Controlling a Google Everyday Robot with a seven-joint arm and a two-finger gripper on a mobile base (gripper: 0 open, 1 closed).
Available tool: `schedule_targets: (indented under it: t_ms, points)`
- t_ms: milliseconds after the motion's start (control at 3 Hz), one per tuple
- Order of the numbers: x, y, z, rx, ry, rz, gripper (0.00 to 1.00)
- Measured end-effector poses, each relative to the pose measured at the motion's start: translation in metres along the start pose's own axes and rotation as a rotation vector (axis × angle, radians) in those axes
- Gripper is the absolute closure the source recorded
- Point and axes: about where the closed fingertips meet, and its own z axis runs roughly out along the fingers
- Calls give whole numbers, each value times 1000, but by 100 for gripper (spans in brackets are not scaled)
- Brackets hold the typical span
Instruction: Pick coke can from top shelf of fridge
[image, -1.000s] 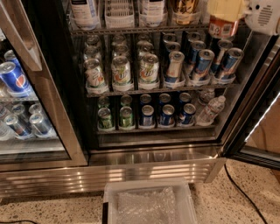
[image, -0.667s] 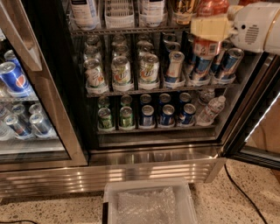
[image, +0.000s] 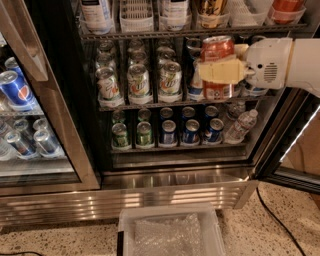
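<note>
The red cylindrical metal coke can (image: 216, 49) stands upright, long axis vertical, silver rim on top. It hangs in front of the dark-walled fridge (image: 175, 192), just below the dark wire top shelf (image: 150, 35) and level with the white-and-green cans (image: 138, 80). The white arm's cream-padded gripper (image: 218, 71) is clenched around the can's middle. The clear plastic bins (image: 134, 17) on that shelf hold bottles and cans. A clear plastic floor tub (image: 125, 220) holds crinkled clear wrap.

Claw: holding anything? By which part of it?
The claw grips the coke can around its middle, upright, at right in front of the open fridge.
</note>
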Motion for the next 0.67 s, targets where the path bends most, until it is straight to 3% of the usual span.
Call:
schedule_targets:
  t_ms: [333, 667]
  points:
    - [19, 13, 2, -64, 37, 13, 100]
    - [20, 14, 2, -67, 38, 13, 100]
